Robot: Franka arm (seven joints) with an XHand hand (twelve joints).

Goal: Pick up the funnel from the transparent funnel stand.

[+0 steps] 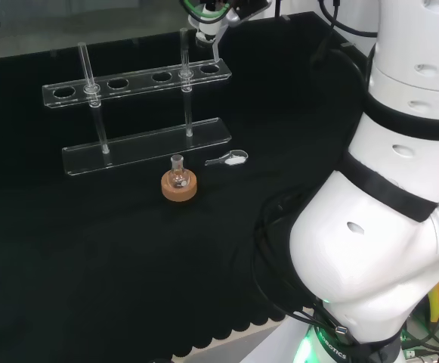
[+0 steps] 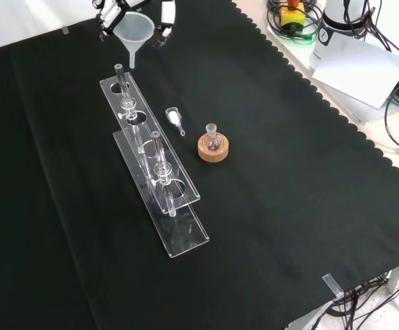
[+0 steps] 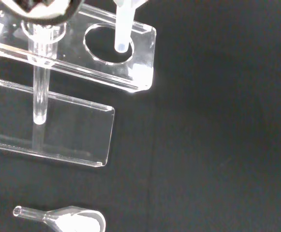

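Note:
The white translucent funnel (image 2: 134,33) hangs above the far end of the transparent funnel stand (image 2: 154,172), and the hand (image 2: 166,15) is curled round its rim from above. Its stem (image 3: 122,29) ends just over the stand's last hole (image 3: 140,58), clear of the shelf. In the head view the hand (image 1: 208,23) is at the top edge above the stand's right end (image 1: 136,79), with the thin stem (image 1: 216,51) pointing down at the end hole. The stand has two shelves on clear posts.
A small round flask on a cork ring (image 1: 179,184) (image 2: 213,146) stands beside the stand's base. A small glass scoop with white powder (image 2: 175,120) (image 3: 67,220) lies between them. The arm's white links (image 1: 400,189) stand at the head view's right. Cables and paper (image 2: 357,62) lie beyond the cloth's scalloped edge.

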